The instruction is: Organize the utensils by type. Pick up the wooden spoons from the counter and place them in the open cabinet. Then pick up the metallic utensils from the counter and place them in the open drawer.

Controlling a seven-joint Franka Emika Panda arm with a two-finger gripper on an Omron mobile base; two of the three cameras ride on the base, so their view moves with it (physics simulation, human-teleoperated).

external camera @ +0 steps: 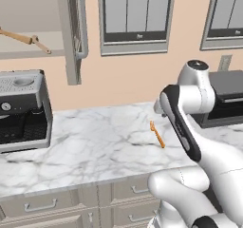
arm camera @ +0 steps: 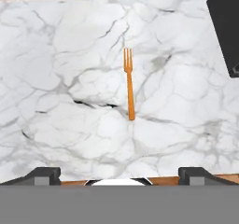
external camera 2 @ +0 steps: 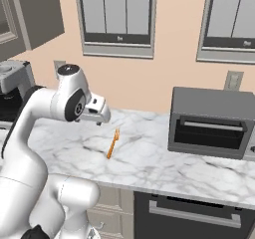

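The claw (arm camera: 119, 174) hangs above the worktop (arm camera: 65, 101) with its two dark tips spread wide apart and nothing between them. Below and ahead of it the orange fork (arm camera: 129, 84) lies flat on the marble, tines toward the wall, apart from everything else. In the left base view the fork (external camera: 157, 134) rests just below the claw; in the right base view the fork (external camera 2: 112, 143) lies between the arm and the toaster oven (external camera 2: 214, 122). Two wooden spoons (external camera: 26, 39) lie on the shelf of the open cabinet (external camera: 71, 32), one long and one short, touching or nearly so. A coffee machine (external camera: 21, 110) stands at the worktop's left end, well apart from the fork
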